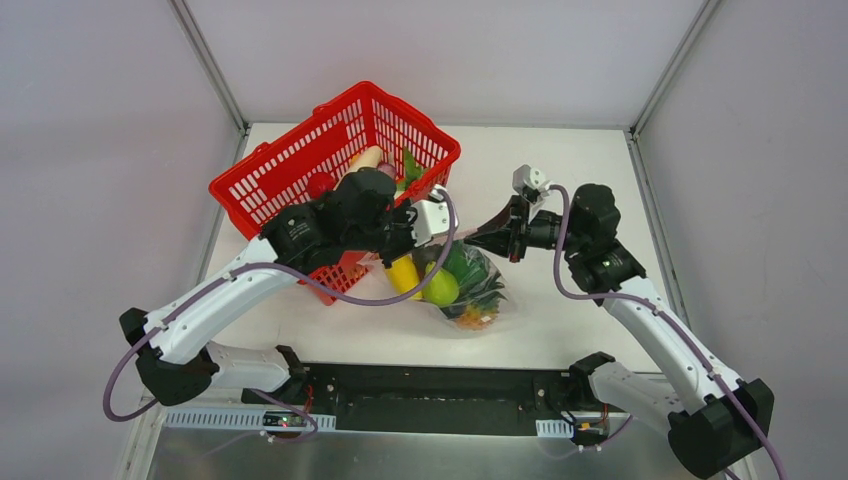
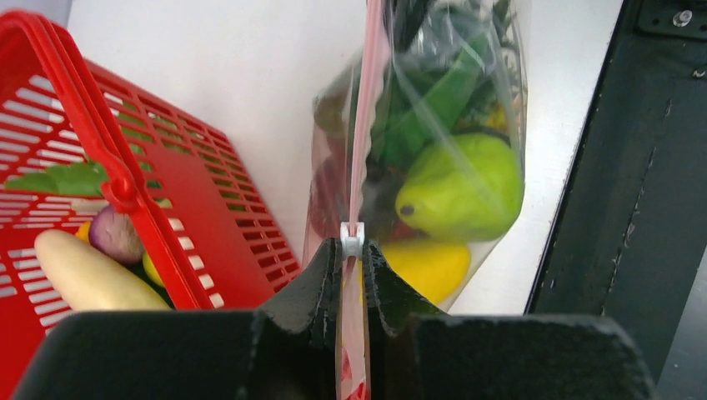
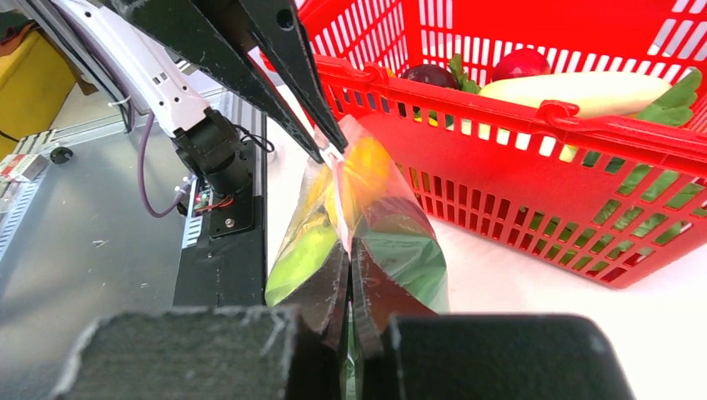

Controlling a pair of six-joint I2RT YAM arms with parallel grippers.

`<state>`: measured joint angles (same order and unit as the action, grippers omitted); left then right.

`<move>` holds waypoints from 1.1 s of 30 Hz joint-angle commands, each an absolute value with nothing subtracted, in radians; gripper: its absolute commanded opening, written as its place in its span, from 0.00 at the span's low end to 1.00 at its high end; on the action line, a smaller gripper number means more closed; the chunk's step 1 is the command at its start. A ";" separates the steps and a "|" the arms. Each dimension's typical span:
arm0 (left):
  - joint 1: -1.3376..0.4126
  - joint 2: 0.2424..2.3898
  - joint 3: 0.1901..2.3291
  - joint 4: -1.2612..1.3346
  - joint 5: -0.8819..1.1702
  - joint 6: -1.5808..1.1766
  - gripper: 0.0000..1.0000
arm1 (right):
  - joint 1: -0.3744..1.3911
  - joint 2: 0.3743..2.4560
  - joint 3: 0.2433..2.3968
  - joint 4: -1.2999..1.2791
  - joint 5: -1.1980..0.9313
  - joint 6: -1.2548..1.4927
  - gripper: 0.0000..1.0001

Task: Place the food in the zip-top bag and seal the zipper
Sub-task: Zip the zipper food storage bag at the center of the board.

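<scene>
Taut zipper runs left-right; bag hangs below, food inside

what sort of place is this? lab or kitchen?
Most likely a lab test cell: plain wall panels on metal framing box in a white table, two robot arms are bolted at its near edge, and the food in the red basket and zip-top bag looks like toys.

Nothing readable is showing in any of the three views: no text, label, brand, number or sign is appearing clearly enough to make out.
</scene>
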<state>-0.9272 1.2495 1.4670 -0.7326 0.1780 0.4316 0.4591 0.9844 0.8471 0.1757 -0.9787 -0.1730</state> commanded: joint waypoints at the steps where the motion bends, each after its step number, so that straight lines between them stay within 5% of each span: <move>1: -0.908 1.157 1.383 -0.760 0.116 0.394 0.00 | 0.438 0.930 0.848 0.260 -0.927 -0.171 0.00; 16: -0.905 1.075 1.323 -0.639 0.168 0.306 0.00 | 0.419 0.864 0.771 0.383 -0.784 -0.095 0.01; 19: -0.906 1.098 1.372 -0.534 0.275 0.280 0.00 | 0.418 0.860 0.785 0.361 -0.911 -0.142 0.14; 22: -0.906 1.159 1.485 -0.596 0.322 0.312 0.00 | 0.418 0.870 0.872 0.157 -0.955 -0.285 0.51; 24: -0.907 1.196 1.545 -0.655 0.340 0.332 0.00 | 0.417 0.876 0.925 0.031 -0.925 -0.373 0.60; 33: -0.907 1.269 1.603 -0.699 0.407 0.354 0.00 | 0.417 0.968 1.081 -0.230 -0.980 -0.562 0.70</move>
